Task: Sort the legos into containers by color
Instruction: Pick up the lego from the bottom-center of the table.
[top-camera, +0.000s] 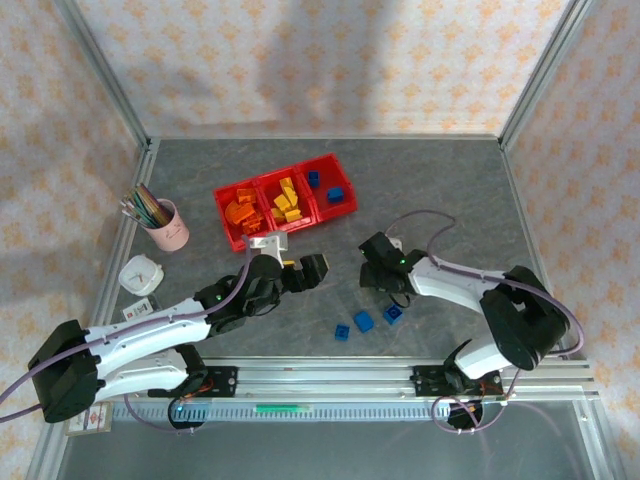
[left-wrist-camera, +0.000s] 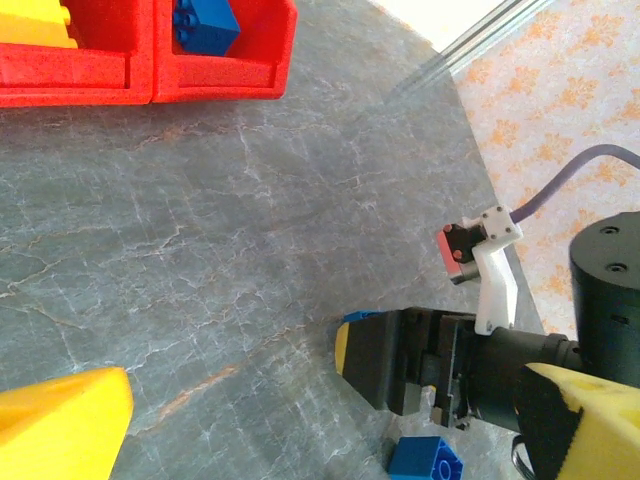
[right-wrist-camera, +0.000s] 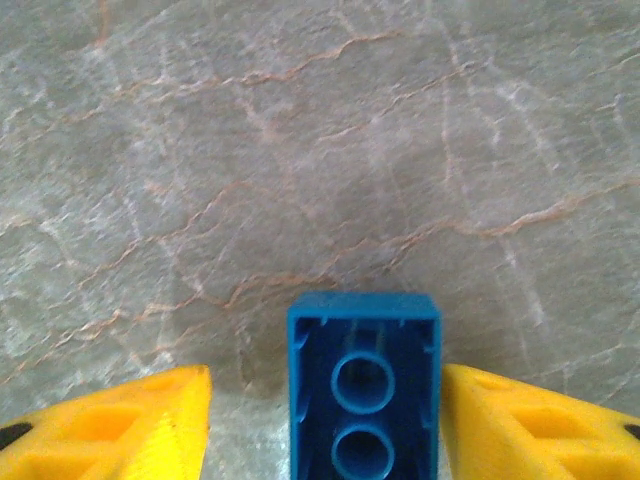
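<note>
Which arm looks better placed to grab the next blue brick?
Right. The right gripper sits open around a blue brick, with other loose blue bricks close by. The left gripper is open with nothing between its fingers.

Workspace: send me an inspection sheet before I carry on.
Surface: grey marbled table, no spills seen.
Job's things: bins hold sorted legos, one colour each; three loose legos, blue, near the right arm.
Clutter: pencil cup and white object by left edge.
End effectors: left end effector open, empty; right end effector open astride a blue lego.
Cables: cable arcs over table beside right arm, off the legos.
Surroundings: patterned walls, metal frame.
</note>
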